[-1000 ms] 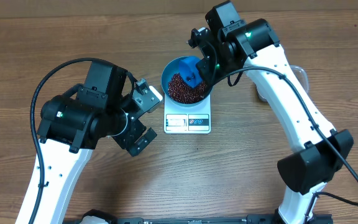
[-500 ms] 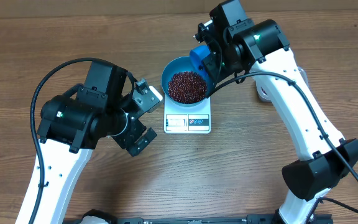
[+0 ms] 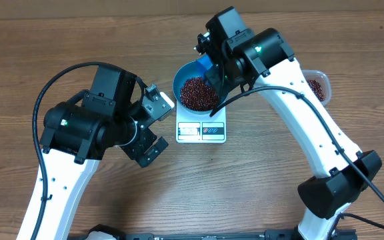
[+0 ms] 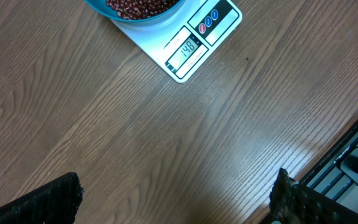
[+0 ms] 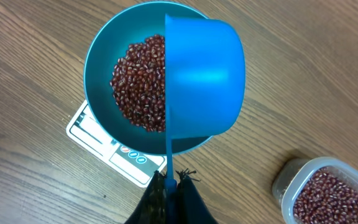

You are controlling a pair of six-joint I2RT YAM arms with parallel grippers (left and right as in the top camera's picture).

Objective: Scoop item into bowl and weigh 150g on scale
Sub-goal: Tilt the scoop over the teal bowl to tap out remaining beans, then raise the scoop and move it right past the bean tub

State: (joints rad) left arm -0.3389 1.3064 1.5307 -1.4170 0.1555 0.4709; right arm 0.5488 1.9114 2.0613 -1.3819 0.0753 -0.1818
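The blue bowl (image 3: 187, 72) stands on the white scale (image 3: 201, 130) and holds a heap of red-brown beans (image 3: 197, 93). My right gripper (image 5: 171, 180) is shut on the thin handle of a blue scoop (image 5: 204, 78). The scoop hangs tipped on its side over the bowl's (image 5: 98, 68) right half, its mouth facing the beans (image 5: 138, 84). What the scoop holds is hidden. My left gripper (image 4: 173, 202) is open over bare table, near the scale (image 4: 197, 43), whose display reads 148. Overhead, the left gripper (image 3: 160, 127) sits left of the scale.
A clear plastic tub (image 3: 317, 85) with more beans stands at the right, also low right in the right wrist view as the tub (image 5: 319, 190). The table's front edge and a black rail (image 4: 353, 165) lie close to my left gripper.
The right arm lifted the scoop a little, shifted slightly right, then came back left over the bowl with the scoop tipped. The tub is now uncovered. The left arm stayed still.
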